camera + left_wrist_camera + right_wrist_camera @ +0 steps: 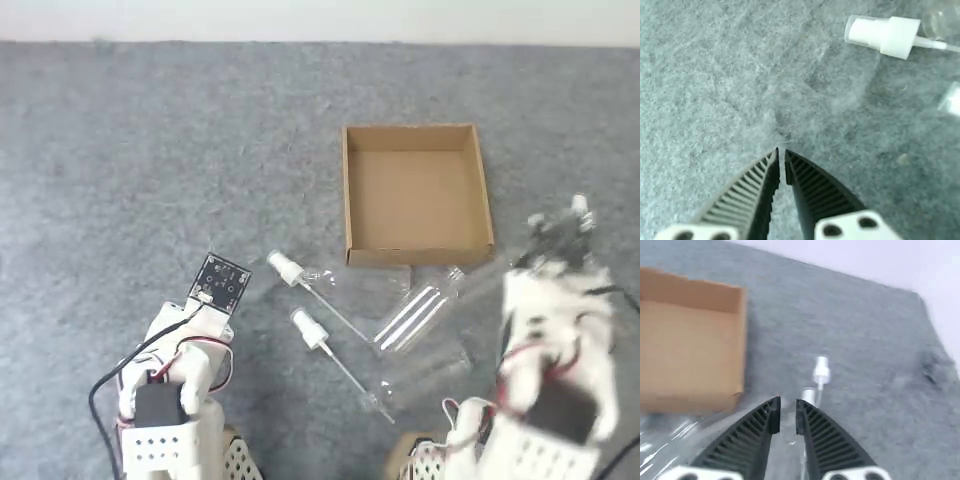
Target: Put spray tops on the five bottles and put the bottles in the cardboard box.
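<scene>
The cardboard box lies open and holds nothing. In front of it lie four clear bottles without tops, and two white spray tops with long tubes. My left gripper hovers over bare carpet, shut on nothing, with one spray top a short way beyond its tips. My right gripper hangs near the box's front right corner, its fingers all but shut with nothing between them. Two more spray tops lie on the carpet just past it.
Grey carpet covers the whole table. A white wall runs along the far edge. The left arm's base and the right arm's base stand at the near edge.
</scene>
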You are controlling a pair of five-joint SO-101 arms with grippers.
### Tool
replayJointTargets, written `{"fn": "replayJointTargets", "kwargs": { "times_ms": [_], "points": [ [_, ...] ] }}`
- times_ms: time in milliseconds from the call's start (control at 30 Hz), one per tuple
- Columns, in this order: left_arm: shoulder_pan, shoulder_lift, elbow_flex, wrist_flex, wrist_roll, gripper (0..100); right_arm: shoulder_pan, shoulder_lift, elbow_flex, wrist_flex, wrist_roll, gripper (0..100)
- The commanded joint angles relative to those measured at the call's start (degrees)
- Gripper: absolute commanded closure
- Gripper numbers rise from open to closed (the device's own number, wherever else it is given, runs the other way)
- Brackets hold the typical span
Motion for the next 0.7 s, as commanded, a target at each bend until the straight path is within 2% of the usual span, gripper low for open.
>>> {"fn": "replayJointTargets", "kwargs": {
  "times_ms": [0, 67, 333, 667],
  "points": [
    [-0.35, -0.97, -0.48, 0.18, -0.53, 99, 6.11, 22.29, -11.16, -8.84, 0.97, 85.7],
    [-0.35, -0.97, -0.48, 0.18, -0.53, 99, 7.34, 32.31, -16.88, -9.54, 0.97, 81.2],
    [-0.35, -0.97, -0.48, 0.18, -0.53, 99, 8.66, 67.56, -40.35, -7.69, 0.44, 82.6],
    [-0.35, -0.97, -0.48, 0.09, -0.53, 99, 8.92, 95.78, -64.62, -7.87, -1.93, 82.8]
  ]
}}
